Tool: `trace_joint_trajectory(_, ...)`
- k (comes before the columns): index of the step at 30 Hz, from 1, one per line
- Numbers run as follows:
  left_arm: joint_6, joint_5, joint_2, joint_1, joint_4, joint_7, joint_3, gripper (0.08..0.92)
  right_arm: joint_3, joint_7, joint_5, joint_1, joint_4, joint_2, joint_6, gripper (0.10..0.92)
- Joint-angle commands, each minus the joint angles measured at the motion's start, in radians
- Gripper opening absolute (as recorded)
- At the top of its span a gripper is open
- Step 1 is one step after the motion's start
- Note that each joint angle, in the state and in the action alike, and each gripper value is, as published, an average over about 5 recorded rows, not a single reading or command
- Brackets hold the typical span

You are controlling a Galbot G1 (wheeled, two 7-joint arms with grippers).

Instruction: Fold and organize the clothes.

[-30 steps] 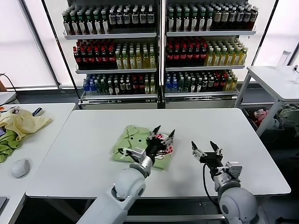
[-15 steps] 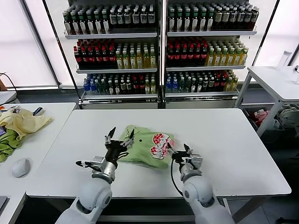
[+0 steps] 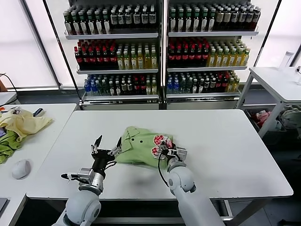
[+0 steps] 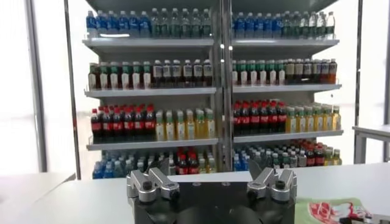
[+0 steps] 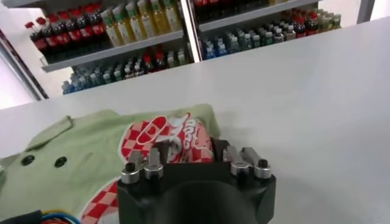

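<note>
The clothes (image 3: 138, 143), a light green polo shirt with a red-and-white graphic, lie folded in the middle of the white table (image 3: 225, 141). My right gripper (image 3: 165, 149) is at the shirt's right edge, its fingers closing round a raised fold of the printed cloth. The right wrist view shows that fold (image 5: 183, 137) bunched between the fingers of the right gripper (image 5: 192, 152), and the collar buttons farther off. My left gripper (image 3: 107, 142) hovers just left of the shirt with fingers spread and nothing between them. In the left wrist view the left gripper (image 4: 210, 173) faces the shelves, and the shirt (image 4: 332, 210) shows at one corner.
A pale yellow garment (image 3: 23, 123) and a darker green cloth (image 3: 7, 146) lie on the left side table beside a grey mouse (image 3: 21, 168). Shelves of bottles (image 3: 160, 47) stand behind the table. Another white table (image 3: 277, 80) is at the far right.
My left gripper has drawn back leftward off the shirt. The right gripper has come in from the right to the shirt's edge and is closing on the printed fold.
</note>
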Motion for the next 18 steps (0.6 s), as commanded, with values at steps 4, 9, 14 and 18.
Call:
trace_joint_trajectory(4, -0.01, 0.008, 0.018, 0.053, -0.017, -0.005, -0.027, 0.823, 0.001, -0.094, -0.074, 0.11, -0.112, -0.068, -0.068, 0.379)
trace_joint_trajectory(9, -0.007, 0.014, 0.021, 0.067, -0.03, -0.003, -0.026, 0.823, -0.002, -0.227, -0.14, 0.204, -0.163, -0.174, -0.097, 0.242)
trace_joint_trajectory(14, -0.006, 0.025, 0.022, 0.08, -0.04, -0.002, -0.027, 0.823, 0.0, -0.375, -0.227, 0.286, -0.218, -0.25, -0.049, 0.157)
trace_joint_trajectory(18, -0.007, 0.032, 0.018, 0.083, -0.039, 0.0, -0.022, 0.823, 0.006, -0.456, -0.287, 0.291, -0.239, -0.284, 0.092, 0.154)
